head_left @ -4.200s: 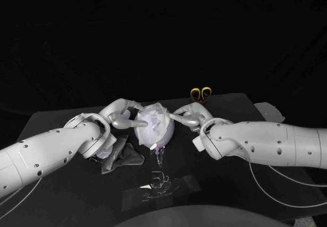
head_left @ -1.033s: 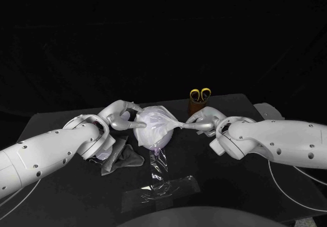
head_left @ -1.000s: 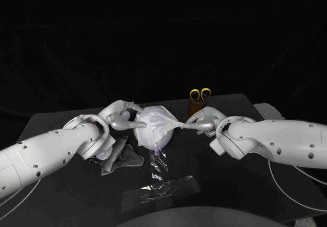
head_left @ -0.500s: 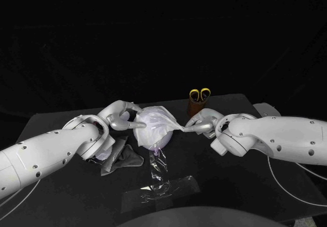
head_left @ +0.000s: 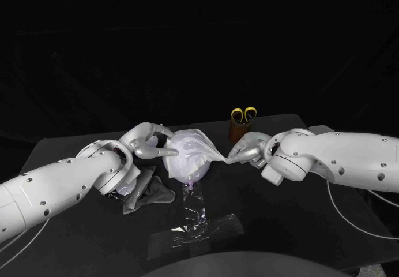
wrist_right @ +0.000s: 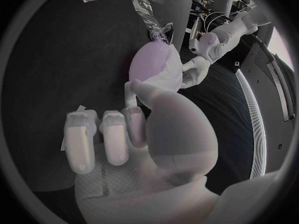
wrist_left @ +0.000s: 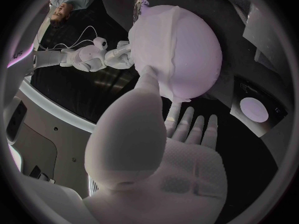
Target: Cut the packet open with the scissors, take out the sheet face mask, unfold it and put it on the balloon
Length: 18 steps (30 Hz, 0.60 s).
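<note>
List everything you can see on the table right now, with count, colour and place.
balloon: one, pale lilac, table centre.
sheet face mask: one, white, draped over the balloon's top, one corner stretched out sideways.
scissors: one pair, yellow handles, standing in the holder.
holder: one, brown, back of the table.
cloth: one, dark grey, crumpled by the left arm.
clear plastic: transparent, in front of the balloon; count unclear.
table: one, black.
left robot hand: silver, presses on the mask at the balloon's side.
right robot hand: silver, pinches the mask's stretched corner.
</note>
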Each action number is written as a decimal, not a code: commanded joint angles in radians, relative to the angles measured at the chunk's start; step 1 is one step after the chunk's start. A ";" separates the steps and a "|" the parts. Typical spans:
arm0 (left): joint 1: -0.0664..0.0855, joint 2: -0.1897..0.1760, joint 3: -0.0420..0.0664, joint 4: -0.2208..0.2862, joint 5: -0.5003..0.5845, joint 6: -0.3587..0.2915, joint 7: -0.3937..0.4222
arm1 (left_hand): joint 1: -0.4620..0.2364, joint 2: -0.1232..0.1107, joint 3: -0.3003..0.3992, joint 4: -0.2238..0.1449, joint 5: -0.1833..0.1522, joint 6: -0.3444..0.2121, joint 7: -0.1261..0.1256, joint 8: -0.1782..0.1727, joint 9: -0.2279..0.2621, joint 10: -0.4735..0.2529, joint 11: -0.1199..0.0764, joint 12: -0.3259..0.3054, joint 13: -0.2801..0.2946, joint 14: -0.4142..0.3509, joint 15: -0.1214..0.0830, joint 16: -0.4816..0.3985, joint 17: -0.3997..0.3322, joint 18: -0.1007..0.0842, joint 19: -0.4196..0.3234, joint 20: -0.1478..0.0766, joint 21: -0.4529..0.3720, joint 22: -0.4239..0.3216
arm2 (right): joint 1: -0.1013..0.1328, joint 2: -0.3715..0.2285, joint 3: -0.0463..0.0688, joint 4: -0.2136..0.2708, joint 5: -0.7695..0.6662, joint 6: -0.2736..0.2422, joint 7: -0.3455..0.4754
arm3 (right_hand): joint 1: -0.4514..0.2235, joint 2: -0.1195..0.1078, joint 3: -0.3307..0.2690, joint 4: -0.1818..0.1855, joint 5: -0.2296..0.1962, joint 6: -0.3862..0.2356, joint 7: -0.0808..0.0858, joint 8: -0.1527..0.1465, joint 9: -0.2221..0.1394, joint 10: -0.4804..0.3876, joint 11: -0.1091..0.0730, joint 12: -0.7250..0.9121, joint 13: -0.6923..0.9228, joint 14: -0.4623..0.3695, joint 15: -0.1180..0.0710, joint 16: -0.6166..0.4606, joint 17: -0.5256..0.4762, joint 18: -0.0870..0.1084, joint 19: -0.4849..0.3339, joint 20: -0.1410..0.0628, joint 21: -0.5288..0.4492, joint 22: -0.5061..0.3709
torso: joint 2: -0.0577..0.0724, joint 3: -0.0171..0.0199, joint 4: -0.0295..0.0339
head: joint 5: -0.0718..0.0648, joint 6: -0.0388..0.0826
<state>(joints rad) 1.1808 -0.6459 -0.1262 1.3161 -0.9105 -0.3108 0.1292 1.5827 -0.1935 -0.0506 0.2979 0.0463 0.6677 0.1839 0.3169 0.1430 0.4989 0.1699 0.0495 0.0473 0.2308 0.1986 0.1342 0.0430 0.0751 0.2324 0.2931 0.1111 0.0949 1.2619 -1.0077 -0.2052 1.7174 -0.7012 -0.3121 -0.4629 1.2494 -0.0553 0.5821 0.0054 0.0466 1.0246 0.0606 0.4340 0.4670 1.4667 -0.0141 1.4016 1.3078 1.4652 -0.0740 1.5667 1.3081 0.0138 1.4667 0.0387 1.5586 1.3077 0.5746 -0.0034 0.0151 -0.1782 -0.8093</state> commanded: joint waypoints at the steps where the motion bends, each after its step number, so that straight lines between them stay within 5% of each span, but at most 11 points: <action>1: -0.002 0.001 -0.002 -0.001 0.000 0.004 -0.013 | 0.001 -0.003 -0.002 0.000 0.004 0.001 0.016 -0.005 0.001 -0.001 -0.002 -0.004 0.000 0.006 0.000 -0.003 0.001 -0.010 -0.007 -0.002 -0.004 -0.001 | 0.015 0.003 0.000 -0.011 -0.014 0.123 -0.056 | -0.006 0.003 0.059 -0.053 0.004 0.000 -0.006 0.040 0.135 0.046 -0.006 0.008 0.163 0.106 -0.004 0.004 0.263 -0.013 0.101 -0.005 0.007 0.261 | 0.000 0.0000 -0.0003 | -0.001 0.000; 18: -0.002 0.003 -0.003 -0.003 0.000 0.004 -0.019 | 0.001 -0.003 -0.002 0.000 0.004 0.001 0.016 -0.005 0.001 -0.001 -0.002 -0.004 0.000 0.006 0.000 -0.003 0.001 -0.010 -0.007 -0.002 -0.004 -0.001 | 0.100 0.021 -0.001 -0.057 0.032 0.406 -0.077 | -0.033 0.002 0.090 -0.064 0.006 -0.007 -0.004 0.044 0.145 0.038 -0.004 -0.011 0.153 0.106 -0.002 0.004 0.263 -0.008 0.092 -0.004 -0.010 0.255 | -0.001 -0.0008 0.0004 | 0.000 0.001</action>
<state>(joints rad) 1.1810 -0.6447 -0.1270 1.3132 -0.9103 -0.3111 0.1246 1.5827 -0.1935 -0.0506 0.2979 0.0463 0.6677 0.1839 0.3169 0.1436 0.4989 0.1699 0.0494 0.0473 0.2309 0.1986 0.1343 0.0430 0.0751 0.2325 0.2931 0.1112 0.0950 1.3602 -0.9858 -0.2055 1.6615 -0.6825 -0.0251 -0.5228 1.2153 -0.0606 0.6203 -0.0112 0.0459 1.0228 0.0590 0.4457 0.4670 1.4666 -0.0141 1.3954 1.3081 1.4648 -0.0735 1.5673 1.3073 0.0138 1.4660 0.0393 1.5499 1.3079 0.5745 -0.0038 0.0157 -0.1793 -0.8085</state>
